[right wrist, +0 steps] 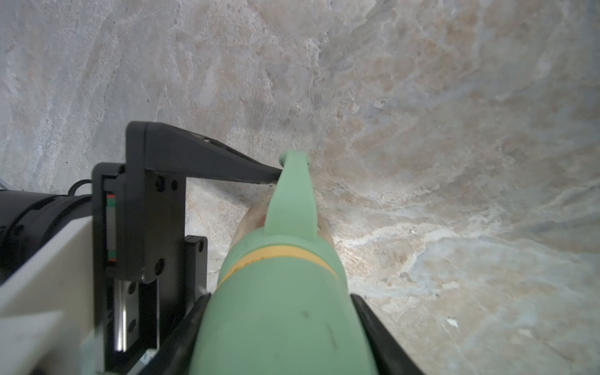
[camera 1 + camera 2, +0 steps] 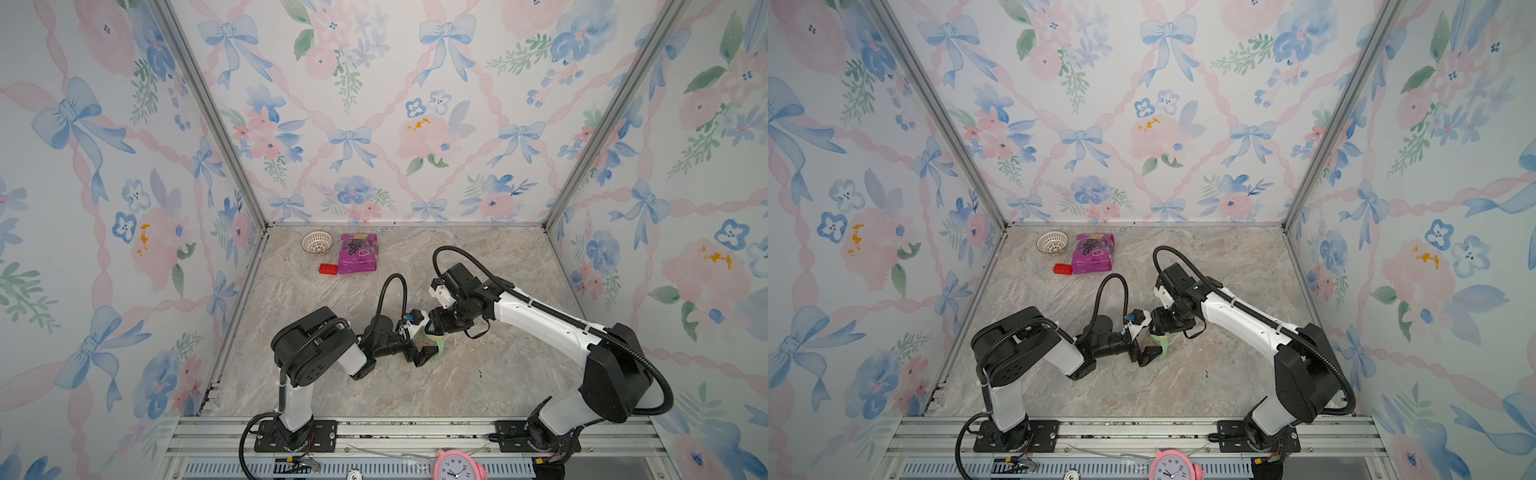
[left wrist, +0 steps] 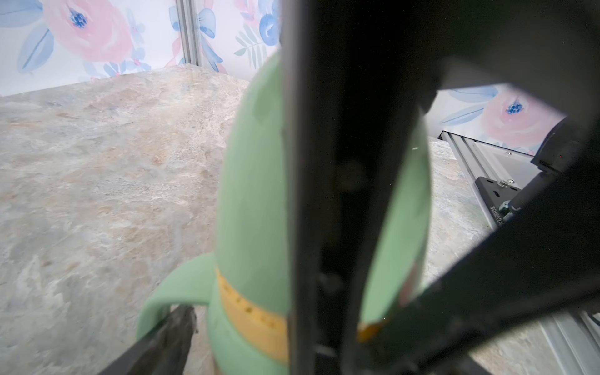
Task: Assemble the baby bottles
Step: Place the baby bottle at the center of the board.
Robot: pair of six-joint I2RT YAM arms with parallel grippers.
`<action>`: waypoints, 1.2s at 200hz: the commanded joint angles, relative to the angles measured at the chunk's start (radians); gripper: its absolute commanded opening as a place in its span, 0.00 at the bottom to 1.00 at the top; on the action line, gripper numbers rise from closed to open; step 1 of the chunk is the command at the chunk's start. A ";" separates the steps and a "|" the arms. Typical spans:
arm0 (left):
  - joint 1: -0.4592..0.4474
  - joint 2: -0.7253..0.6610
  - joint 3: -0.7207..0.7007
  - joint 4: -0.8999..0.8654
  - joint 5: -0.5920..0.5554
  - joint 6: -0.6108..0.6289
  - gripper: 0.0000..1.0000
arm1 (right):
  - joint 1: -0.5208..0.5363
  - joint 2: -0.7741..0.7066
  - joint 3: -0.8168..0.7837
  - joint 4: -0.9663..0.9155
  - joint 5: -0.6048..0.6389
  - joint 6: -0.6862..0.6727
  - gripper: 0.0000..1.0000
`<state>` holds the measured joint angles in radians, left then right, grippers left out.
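Observation:
One baby bottle (image 2: 439,348) (image 2: 1163,348) stands upright mid-table in both top views. It has a mint-green dome cap (image 1: 285,311) (image 3: 253,194), a yellow ring (image 1: 259,255) (image 3: 246,308) and a mint-green collar with a handle (image 1: 293,194) (image 3: 181,292). My right gripper (image 1: 285,328) (image 2: 438,326) comes down from above and is shut on the cap, one finger on each side. My left gripper (image 2: 419,348) (image 3: 292,354) is open around the bottle's lower part. One of its fingers (image 1: 211,162) (image 3: 162,344) reaches to the handle, with a gap to the collar. The clear body is mostly hidden.
At the back left a white perforated bowl (image 2: 317,242), a purple packet (image 2: 358,252) and a red brick (image 2: 328,269) lie together. A pink clock (image 2: 457,465) sits on the front rail. Floral walls close in three sides of the marble table (image 2: 478,386).

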<state>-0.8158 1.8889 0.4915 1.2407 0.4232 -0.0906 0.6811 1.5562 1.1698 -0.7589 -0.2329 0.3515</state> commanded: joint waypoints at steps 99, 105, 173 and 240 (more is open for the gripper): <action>-0.037 -0.284 -0.214 -0.047 -0.095 0.062 0.98 | 0.195 0.084 0.015 -0.211 0.214 0.051 0.35; -0.043 -0.301 -0.222 -0.068 -0.109 0.065 0.98 | 0.200 0.090 0.013 -0.207 0.220 0.057 0.35; -0.059 -0.407 -0.284 -0.153 -0.161 0.059 0.97 | 0.249 0.197 -0.001 -0.191 0.250 0.089 0.36; -0.059 -0.445 -0.300 -0.183 -0.193 0.057 0.96 | 0.283 0.263 -0.024 -0.236 0.262 0.091 0.36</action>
<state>-0.8703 1.4654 0.2001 1.0672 0.2497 -0.0452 0.9443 1.6550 1.2617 -0.8455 0.0963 0.4248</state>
